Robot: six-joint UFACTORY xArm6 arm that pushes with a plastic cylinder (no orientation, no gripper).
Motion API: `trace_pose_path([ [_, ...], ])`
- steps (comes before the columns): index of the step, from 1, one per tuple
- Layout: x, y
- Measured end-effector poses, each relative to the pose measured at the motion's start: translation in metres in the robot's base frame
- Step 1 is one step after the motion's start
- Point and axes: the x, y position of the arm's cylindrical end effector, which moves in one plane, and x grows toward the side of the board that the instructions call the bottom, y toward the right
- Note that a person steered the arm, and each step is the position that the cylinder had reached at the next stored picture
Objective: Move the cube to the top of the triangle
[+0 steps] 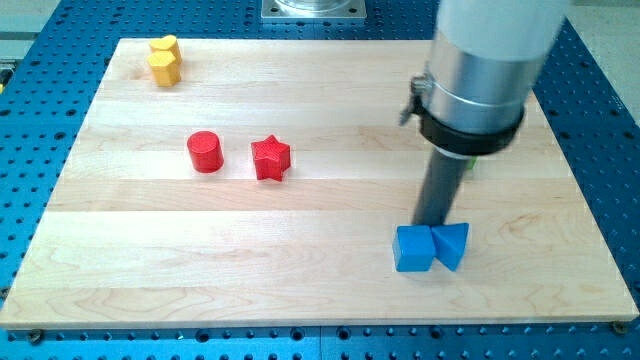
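The rod's tip (432, 226) rests just behind the blue cube (413, 250), which touches the blue triangle (452, 244) near the wooden desk (300, 250)'s lower right; the tool has no jaws.

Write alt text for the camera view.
My tip sits just above a blue cube and blue triangle, which touch near the wooden board's bottom right. A red cylinder and red star lie left of centre; a yellow block sits top left.
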Motion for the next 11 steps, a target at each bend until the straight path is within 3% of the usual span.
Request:
trace_pose_path([
  [2, 0.035, 0.035],
  [4, -0.01, 0.027],
  [5, -0.028, -0.026],
  [6, 0.0, -0.092],
  [7, 0.043, -0.1],
  [11, 0.012, -0.029],
])
